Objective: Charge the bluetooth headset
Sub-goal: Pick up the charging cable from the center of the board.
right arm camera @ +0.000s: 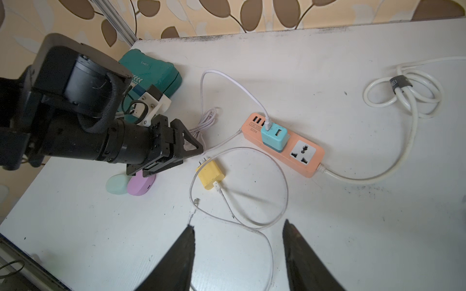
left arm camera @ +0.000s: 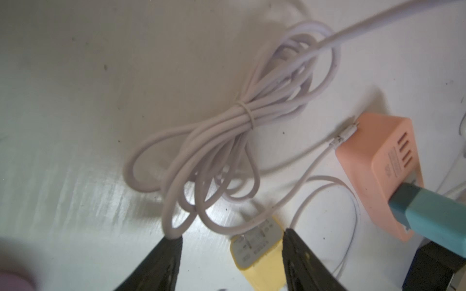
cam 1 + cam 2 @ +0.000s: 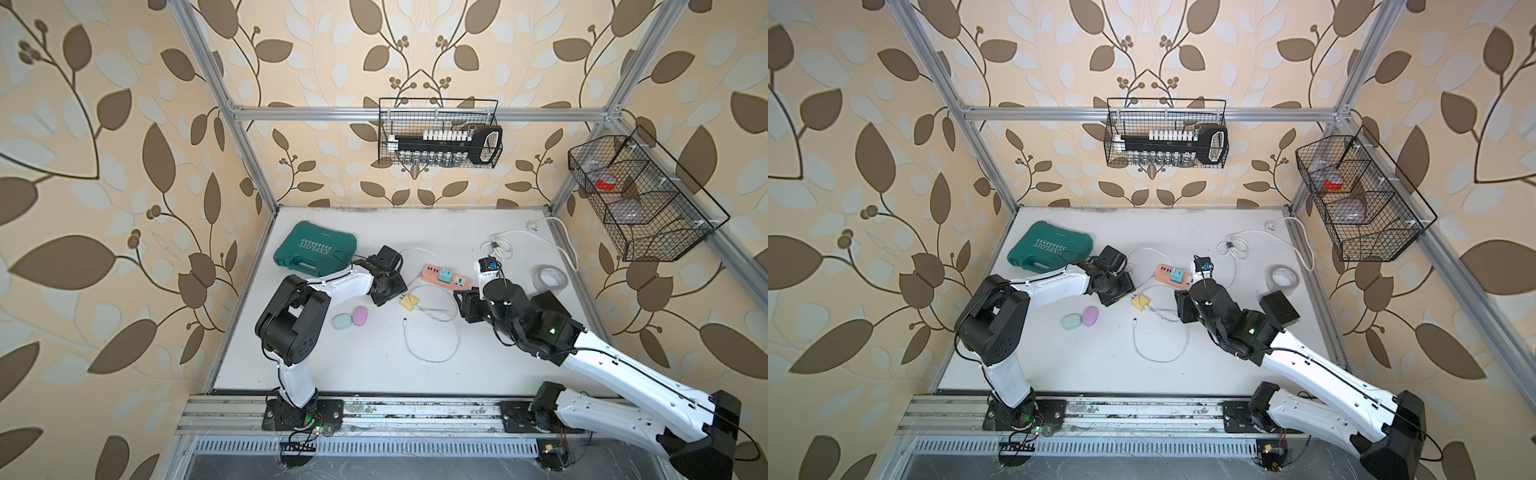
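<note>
left hand (image 2: 230, 234) near yellow charger (image 2: 254, 249), cables (image 2: 227, 131) around

On the worktop (image 3: 353, 365), the tool case (image 3: 315, 248) is lying far left. The power strip (image 3: 463, 283) is sitting mid-worktop, carrying an adapter (image 3: 445, 275); the charger (image 3: 409, 302) is lying just before it, a pair of earbud cases (image 3: 343, 321) further left, the tape roll (image 3: 550, 279) right
</note>
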Motion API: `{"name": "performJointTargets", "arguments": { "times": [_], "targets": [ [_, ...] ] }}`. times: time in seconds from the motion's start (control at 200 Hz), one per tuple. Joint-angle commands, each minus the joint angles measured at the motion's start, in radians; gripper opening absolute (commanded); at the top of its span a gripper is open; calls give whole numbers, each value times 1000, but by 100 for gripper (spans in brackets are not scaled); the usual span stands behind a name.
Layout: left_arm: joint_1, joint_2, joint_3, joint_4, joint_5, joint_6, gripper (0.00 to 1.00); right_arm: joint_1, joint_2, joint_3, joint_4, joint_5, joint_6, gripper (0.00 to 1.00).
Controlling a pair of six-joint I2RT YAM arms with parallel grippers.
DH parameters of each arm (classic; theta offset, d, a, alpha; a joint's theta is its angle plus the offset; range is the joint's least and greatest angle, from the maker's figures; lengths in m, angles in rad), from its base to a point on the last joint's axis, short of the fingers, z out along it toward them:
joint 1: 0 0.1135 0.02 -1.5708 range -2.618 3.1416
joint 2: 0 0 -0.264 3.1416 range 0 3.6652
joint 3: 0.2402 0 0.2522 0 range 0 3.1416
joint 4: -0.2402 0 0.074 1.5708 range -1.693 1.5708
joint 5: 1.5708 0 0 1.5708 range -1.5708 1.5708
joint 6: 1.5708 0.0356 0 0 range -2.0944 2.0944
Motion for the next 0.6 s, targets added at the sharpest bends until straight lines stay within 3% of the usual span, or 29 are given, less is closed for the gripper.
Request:
{"name": "performJointTargets", "arguments": {
  "times": [0.0, 0.065, 0.25, 0.395, 0.595],
  "targets": [
    [11, 23, 50, -19, -50, -27, 63, 7, -17, -18, -14, -17, -7, 57],
    [12, 38, 60, -27, -65, -31, 61, 6, -22, -16, -15, -20, -7, 57],
    [29, 58, 68, -20, -60, -27, 45, 7, -28, -15, -14, -36, -5, 57],
    [47, 56, 68, -32, -47, -17, 18, 7, -30, -11, -12, -40, -2, 57],
    [71, 0, 74, -69, -69, 27, 7, 8, -16, -10, -4, -52, 2, 57]
  ]
}}
